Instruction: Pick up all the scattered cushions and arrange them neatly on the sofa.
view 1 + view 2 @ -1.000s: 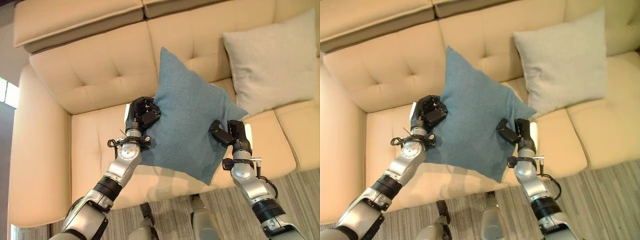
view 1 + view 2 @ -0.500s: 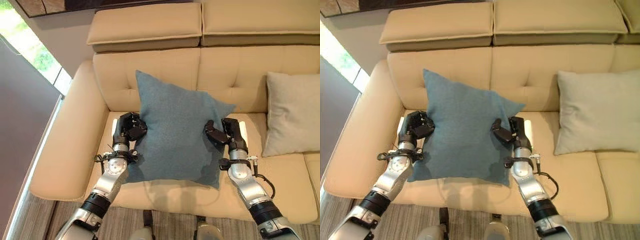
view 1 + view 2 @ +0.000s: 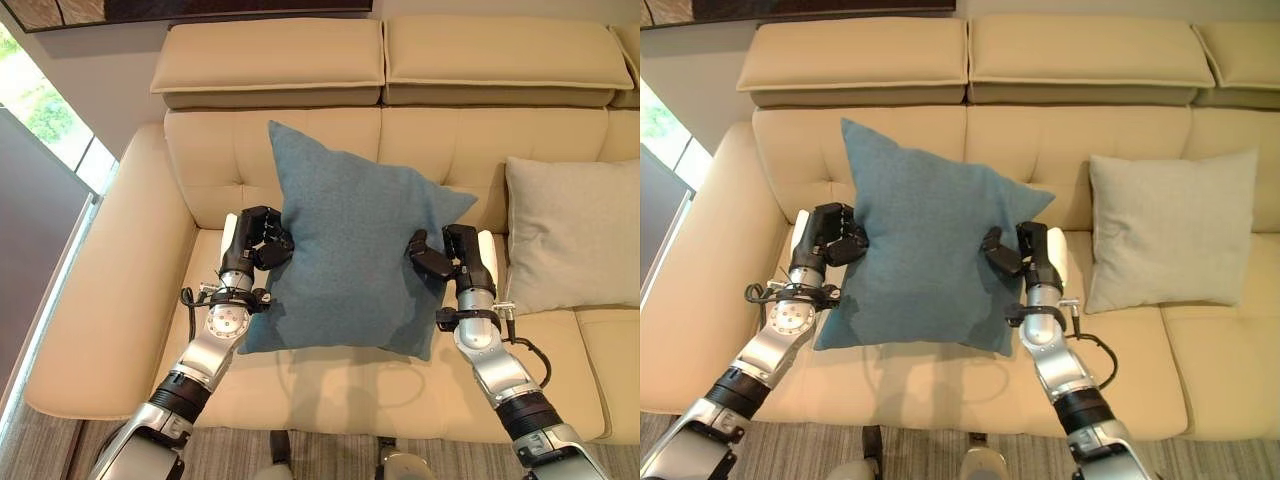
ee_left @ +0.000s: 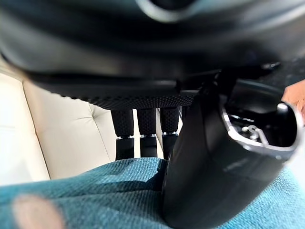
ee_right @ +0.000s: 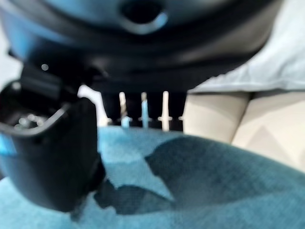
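My left hand (image 3: 262, 240) is clenched on the left edge of the blue cushion (image 3: 350, 250), thumb on its near face and fingers (image 4: 143, 131) curled behind it. The cushion hangs upright between my two hands, above the left seat of the beige sofa (image 3: 110, 290) and before its backrest. My right hand (image 3: 445, 255) pinches the cushion's right edge the same way, and further right a grey cushion (image 3: 570, 235) leans against the backrest.
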You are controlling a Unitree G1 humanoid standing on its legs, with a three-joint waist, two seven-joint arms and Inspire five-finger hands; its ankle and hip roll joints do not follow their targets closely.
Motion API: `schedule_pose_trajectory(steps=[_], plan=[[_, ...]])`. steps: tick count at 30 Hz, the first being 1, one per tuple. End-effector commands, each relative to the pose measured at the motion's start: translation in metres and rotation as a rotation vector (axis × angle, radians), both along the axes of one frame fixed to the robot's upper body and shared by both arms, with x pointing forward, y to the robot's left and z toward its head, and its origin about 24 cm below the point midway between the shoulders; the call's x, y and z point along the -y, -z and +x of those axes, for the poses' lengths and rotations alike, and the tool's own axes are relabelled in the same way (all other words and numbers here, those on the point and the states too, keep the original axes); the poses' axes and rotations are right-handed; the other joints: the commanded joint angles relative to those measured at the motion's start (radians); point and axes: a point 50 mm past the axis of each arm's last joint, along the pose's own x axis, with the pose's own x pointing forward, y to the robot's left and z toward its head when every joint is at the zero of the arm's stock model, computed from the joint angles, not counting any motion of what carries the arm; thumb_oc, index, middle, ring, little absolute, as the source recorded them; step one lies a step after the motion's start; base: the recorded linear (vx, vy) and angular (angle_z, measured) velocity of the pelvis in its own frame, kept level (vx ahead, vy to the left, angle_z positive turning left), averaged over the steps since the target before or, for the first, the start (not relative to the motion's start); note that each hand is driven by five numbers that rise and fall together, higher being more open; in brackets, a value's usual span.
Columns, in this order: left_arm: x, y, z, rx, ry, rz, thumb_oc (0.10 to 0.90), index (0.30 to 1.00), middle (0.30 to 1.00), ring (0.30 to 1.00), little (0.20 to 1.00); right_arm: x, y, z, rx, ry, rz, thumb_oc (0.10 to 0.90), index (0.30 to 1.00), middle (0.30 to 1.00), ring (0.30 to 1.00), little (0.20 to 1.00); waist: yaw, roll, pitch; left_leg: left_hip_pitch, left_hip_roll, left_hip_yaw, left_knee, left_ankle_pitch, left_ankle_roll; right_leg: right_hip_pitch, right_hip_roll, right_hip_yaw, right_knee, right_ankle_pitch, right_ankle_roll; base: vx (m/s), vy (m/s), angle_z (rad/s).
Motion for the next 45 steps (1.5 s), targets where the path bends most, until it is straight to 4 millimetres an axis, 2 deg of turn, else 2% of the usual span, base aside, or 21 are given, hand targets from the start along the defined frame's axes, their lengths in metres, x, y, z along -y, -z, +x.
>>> schedule_pose_trajectory(steps=[1,2,3,7,9,10,13,15,18,19,22,24,27,34,37,40,41,42,43,44,45], plan=[[0.029,-0.051,0.008,0.258,0.149,0.068,0.400,0.300,0.300,0.300,0.300,-0.025,-0.083,0.005,0.419,-0.130,0.035,0.400,0.300,0.300,0.300,0.300,0.018,-0.032,-0.113,-0.149,-0.015,-0.099,0.344,-0.149,-0.036,0.055,-0.003,0.050,0.175,-0.275,0.000,-0.10,0.065,0.16],[0.028,-0.051,0.007,0.262,0.135,0.073,0.400,0.300,0.300,0.300,0.300,-0.023,-0.085,0.004,0.429,-0.126,0.046,0.400,0.300,0.300,0.300,0.300,0.024,-0.036,-0.114,-0.158,-0.017,-0.136,0.321,-0.167,-0.040,0.045,-0.007,0.057,0.187,-0.277,0.005,0.06,0.179,0.12],[0.025,-0.046,0.005,0.244,0.119,0.067,0.400,0.300,0.300,0.300,0.300,-0.023,-0.084,0.003,0.420,-0.132,0.057,0.400,0.300,0.300,0.300,0.300,0.023,-0.034,-0.126,-0.133,-0.008,-0.172,0.227,-0.181,-0.018,0.032,-0.005,0.065,0.206,-0.281,0.019,0.06,0.177,0.08],[0.026,-0.035,0.002,0.206,0.109,0.046,0.400,0.300,0.300,0.300,0.300,-0.017,-0.075,-0.002,0.381,-0.123,0.061,0.400,0.300,0.300,0.300,0.300,0.012,-0.046,-0.143,-0.088,-0.005,-0.160,0.177,-0.189,-0.005,0.027,-0.025,0.071,0.215,-0.266,0.038,0.05,0.212,-0.21],[0.030,-0.029,0.001,0.184,0.123,0.047,0.400,0.300,0.300,0.300,0.300,-0.014,-0.068,-0.006,0.361,-0.110,0.073,0.400,0.300,0.300,0.300,0.300,0.009,-0.060,-0.154,-0.081,-0.024,-0.147,0.173,-0.197,0.007,0.031,-0.049,0.070,0.205,-0.246,0.058,0.03,0.306,-0.02],[0.030,-0.023,-0.001,0.163,0.126,0.055,0.400,0.300,0.300,0.300,0.300,-0.012,-0.064,-0.009,0.346,-0.103,0.079,0.400,0.300,0.300,0.300,0.300,0.007,-0.071,-0.165,-0.063,-0.043,-0.129,0.160,-0.211,0.024,0.036,-0.070,0.074,0.189,-0.227,0.072,0.02,0.273,-0.02],[0.030,-0.022,-0.003,0.155,0.128,0.042,0.400,0.300,0.300,0.300,0.300,-0.012,-0.061,-0.010,0.340,-0.096,0.099,0.400,0.300,0.300,0.300,0.300,0.012,-0.080,-0.168,-0.052,-0.065,-0.112,0.146,-0.218,0.044,0.023,-0.090,0.091,0.186,-0.204,0.090,-0.02,0.255,-0.24],[0.025,-0.017,-0.005,0.136,0.113,0.030,0.400,0.300,0.300,0.300,0.300,-0.018,-0.057,-0.009,0.328,-0.107,0.123,0.400,0.300,0.300,0.300,0.300,0.018,-0.085,-0.158,-0.040,-0.091,-0.074,0.135,-0.223,0.073,-0.019,-0.128,0.094,0.222,-0.149,0.117,-0.14,0.276,-0.34],[0.021,-0.014,-0.006,0.125,0.097,0.034,0.400,0.300,0.300,0.300,0.300,-0.024,-0.057,-0.008,0.328,-0.121,0.140,0.400,0.300,0.300,0.300,0.300,0.030,-0.080,-0.140,-0.046,-0.093,-0.047,0.153,-0.228,0.090,-0.053,-0.144,0.062,0.302,-0.143,0.110,-0.15,0.205,-0.43],[0.018,-0.013,-0.007,0.122,0.092,0.042,0.400,0.300,0.300,0.300,0.300,-0.027,-0.056,-0.009,0.326,-0.129,0.142,0.400,0.300,0.300,0.300,0.300,0.036,-0.071,-0.130,-0.050,-0.101,-0.038,0.167,-0.228,0.106,-0.043,-0.135,0.025,0.388,-0.173,0.092,-0.09,0.114,-0.21],[0.014,-0.008,-0.009,0.105,0.079,0.042,0.400,0.300,0.300,0.300,0.300,-0.029,-0.054,-0.009,0.318,-0.142,0.141,0.400,0.300,0.300,0.300,0.300,0.045,-0.068,-0.138,-0.061,-0.112,-0.030,0.164,-0.220,0.118,-0.023,-0.112,0.009,0.417,-0.200,0.082,-0.10,0.112,-0.17],[0.006,-0.004,-0.009,0.084,0.043,0.061,0.400,0.300,0.300,0.300,0.300,-0.033,-0.055,-0.007,0.314,-0.163,0.129,0.400,0.300,0.300,0.300,0.300,0.085,-0.083,-0.153,-0.061,-0.128,-0.004,0.166,-0.216,0.123,0.020,-0.078,-0.049,0.370,-0.269,0.062,-0.10,0.056,-0.38],[0.005,-0.003,-0.006,0.081,0.028,0.068,0.400,0.300,0.300,0.300,0.300,-0.032,-0.060,-0.006,0.329,-0.156,0.114,0.400,0.300,0.300,0.300,0.300,0.085,-0.092,-0.161,-0.052,-0.129,-0.010,0.174,-0.219,0.117,0.036,-0.056,-0.037,0.338,-0.288,0.047,0.02,-0.043,-0.38],[-0.002,-0.001,-0.002,0.070,-0.040,0.102,0.400,0.300,0.300,0.300,0.300,-0.034,-0.070,-0.004,0.352,-0.176,0.050,0.400,0.300,0.300,0.300,0.300,0.068,-0.093,-0.198,0.017,-0.114,-0.009,0.118,-0.218,0.099,0.104,-0.025,-0.037,0.227,-0.284,0.031,0.09,-0.064,0.01],[0.000,-0.009,0.005,0.094,-0.045,0.148,0.400,0.300,0.300,0.300,0.300,-0.037,-0.074,0.000,0.361,-0.173,0.029,0.400,0.300,0.300,0.300,0.300,0.065,-0.093,-0.198,0.026,-0.107,-0.016,0.096,-0.205,0.091,0.112,-0.018,-0.039,0.207,-0.280,0.031,0.07,-0.024,0.00],[0.001,-0.025,0.013,0.148,-0.045,0.191,0.400,0.300,0.300,0.300,0.300,-0.041,-0.080,0.005,0.383,-0.169,0.006,0.400,0.300,0.300,0.300,0.300,0.063,-0.093,-0.199,0.026,-0.101,-0.016,0.059,-0.183,0.084,0.114,-0.009,-0.042,0.173,-0.270,0.035,0.03,-0.026,0.00],[0.006,-0.050,0.023,0.228,-0.031,0.266,0.400,0.300,0.300,0.300,0.300,-0.046,-0.094,0.012,0.425,-0.169,-0.016,0.400,0.300,0.300,0.300,0.300,0.061,-0.095,-0.188,0.004,-0.094,-0.018,0.041,-0.162,0.076,0.096,-0.006,-0.044,0.154,-0.256,0.038,-0.03,-0.035,-0.01],[0.006,-0.051,0.023,0.232,-0.031,0.266,0.400,0.300,0.300,0.300,0.300,-0.046,-0.095,0.013,0.429,-0.169,-0.015,0.400,0.300,0.300,0.300,0.300,0.061,-0.095,-0.187,0.001,-0.094,-0.019,0.040,-0.161,0.076,0.094,-0.006,-0.045,0.154,-0.255,0.038,-0.16,-0.056,0.02],[0.009,-0.080,0.034,0.331,-0.040,0.378,0.400,0.300,0.300,0.300,0.300,-0.048,-0.110,0.020,0.475,-0.159,-0.036,0.400,0.300,0.300,0.300,0.300,0.061,-0.097,-0.168,-0.039,-0.090,-0.024,0.027,-0.139,0.071,0.062,-0.003,-0.045,0.136,-0.240,0.038,-0.10,-0.030,0.05],[0.009,-0.082,0.034,0.336,-0.041,0.379,0.400,0.300,0.300,0.300,0.300,-0.048,-0.111,0.021,0.479,-0.158,-0.036,0.400,0.300,0.300,0.300,0.300,0.060,-0.097,-0.168,-0.044,-0.089,-0.026,0.026,-0.138,0.071,0.058,-0.003,-0.046,0.136,-0.239,0.038,-0.22,-0.044,0.15],[0.013,-0.106,0.041,0.410,-0.055,0.435,0.400,0.300,0.300,0.300,0.300,-0.053,-0.130,0.028,0.529,-0.151,-0.061,0.400,0.300,0.300,0.300,0.300,0.060,-0.096,-0.147,-0.088,-0.087,-0.033,0.007,-0.113,0.066,0.016,0.001,-0.046,0.120,-0.221,0.040,-0.12,-0.016,0.22]])
